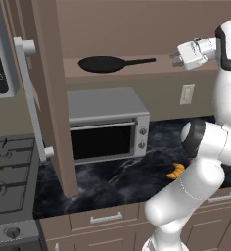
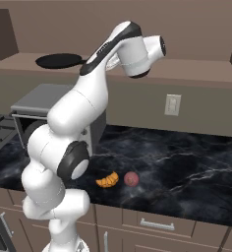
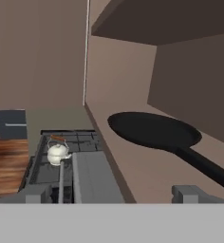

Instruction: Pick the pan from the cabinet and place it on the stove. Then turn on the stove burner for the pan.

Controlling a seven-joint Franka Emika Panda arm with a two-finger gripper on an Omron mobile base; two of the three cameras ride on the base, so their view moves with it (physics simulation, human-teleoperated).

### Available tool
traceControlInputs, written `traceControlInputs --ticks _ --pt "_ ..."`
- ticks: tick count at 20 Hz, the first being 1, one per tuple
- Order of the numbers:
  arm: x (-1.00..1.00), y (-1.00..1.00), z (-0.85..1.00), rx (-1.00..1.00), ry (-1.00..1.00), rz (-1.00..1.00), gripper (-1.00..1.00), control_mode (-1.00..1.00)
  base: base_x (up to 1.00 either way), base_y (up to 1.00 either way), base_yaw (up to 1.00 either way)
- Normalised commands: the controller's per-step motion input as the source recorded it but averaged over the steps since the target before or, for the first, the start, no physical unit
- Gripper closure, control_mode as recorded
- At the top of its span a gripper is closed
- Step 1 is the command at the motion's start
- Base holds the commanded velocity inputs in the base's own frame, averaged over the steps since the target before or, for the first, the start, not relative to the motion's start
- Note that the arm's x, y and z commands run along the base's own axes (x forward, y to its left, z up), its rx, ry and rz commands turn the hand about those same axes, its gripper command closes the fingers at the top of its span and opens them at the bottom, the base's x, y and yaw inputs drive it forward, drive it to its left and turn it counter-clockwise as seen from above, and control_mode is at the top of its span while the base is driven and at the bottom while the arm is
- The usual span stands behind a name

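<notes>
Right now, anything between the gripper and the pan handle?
No. In the left base view the open gripper faces the tip of the pan handle across bare cabinet shelf. The hand view shows the same clear stretch.

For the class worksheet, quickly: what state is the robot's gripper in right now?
Gripper: open and empty, level with the cabinet shelf, just off the end of the pan handle, not touching it.
</notes>
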Motion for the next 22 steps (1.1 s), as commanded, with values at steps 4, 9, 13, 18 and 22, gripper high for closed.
traceControlInputs --ticks 4,9,13,18,22 --pt "0.26 -0.02 -0.01 0.00 0.00 0.00 -1.00 -1.00 0.00 0.00 0.00" --pt "0.25 0.00 -0.03 0.00 0.00 0.00 -1.00 -1.00 0.00 0.00 0.00" --pt "0.24 0.00 -0.01 -0.01 0.00 0.01 -1.00 -1.00 0.00 0.00 0.00" --pt "0.16 0.00 0.00 -0.06 0.00 0.02 -1.00 -1.00 0.00 0.00 0.00" --pt "0.19 0.00 0.00 -0.06 0.00 0.02 -1.00 -1.00 0.00 0.00 0.00"
